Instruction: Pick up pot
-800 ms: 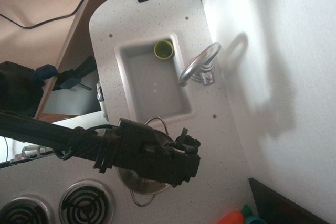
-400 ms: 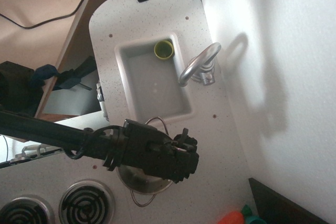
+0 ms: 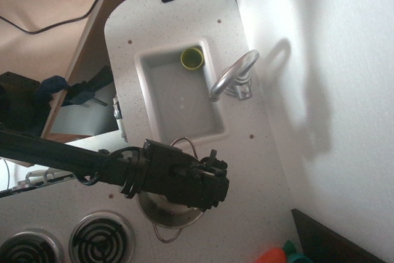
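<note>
The shiny silver pot sits on the white counter between the sink and the stove burners. One wire loop handle shows above it and another below it. My black gripper hangs directly over the pot and covers most of it. Its fingers are hidden under the black body, so I cannot tell whether they are open or shut, or whether they touch the pot.
A white sink basin holds a small yellow-green cup. A silver faucet arches beside it. Two coil burners lie at bottom left. An orange and teal object lies at the bottom edge. A white wall is on the right.
The gripper has shifted slightly left and a little toward the sink over the pot. The pot has not moved.
</note>
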Tool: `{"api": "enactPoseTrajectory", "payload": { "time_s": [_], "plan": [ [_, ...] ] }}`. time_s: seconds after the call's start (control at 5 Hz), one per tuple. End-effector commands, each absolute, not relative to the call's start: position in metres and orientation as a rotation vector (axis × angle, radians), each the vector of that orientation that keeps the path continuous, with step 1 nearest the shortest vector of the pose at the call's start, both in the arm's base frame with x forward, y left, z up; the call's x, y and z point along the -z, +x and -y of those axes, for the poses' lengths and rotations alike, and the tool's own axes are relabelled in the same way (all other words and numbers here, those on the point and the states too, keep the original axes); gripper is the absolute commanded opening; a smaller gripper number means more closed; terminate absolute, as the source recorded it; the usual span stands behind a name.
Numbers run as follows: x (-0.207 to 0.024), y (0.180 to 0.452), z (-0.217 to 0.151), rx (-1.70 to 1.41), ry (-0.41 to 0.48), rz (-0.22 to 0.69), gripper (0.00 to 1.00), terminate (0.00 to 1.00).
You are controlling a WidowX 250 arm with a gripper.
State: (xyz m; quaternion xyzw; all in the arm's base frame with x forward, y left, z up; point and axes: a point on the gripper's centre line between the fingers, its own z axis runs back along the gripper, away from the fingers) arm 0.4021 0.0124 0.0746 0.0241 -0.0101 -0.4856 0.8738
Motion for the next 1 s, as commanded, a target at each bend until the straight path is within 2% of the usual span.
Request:
{"api": "enactPoseTrajectory", "payload": {
  "time_s": [0.0,0.8],
  "plan": [
    [-0.0909,0.4092,-0.0164,1.012,0.086,0.054,1.0,0.0],
    [-0.0896,0.4157,-0.018,0.992,0.124,0.05,1.0,0.0]
  ]
}}
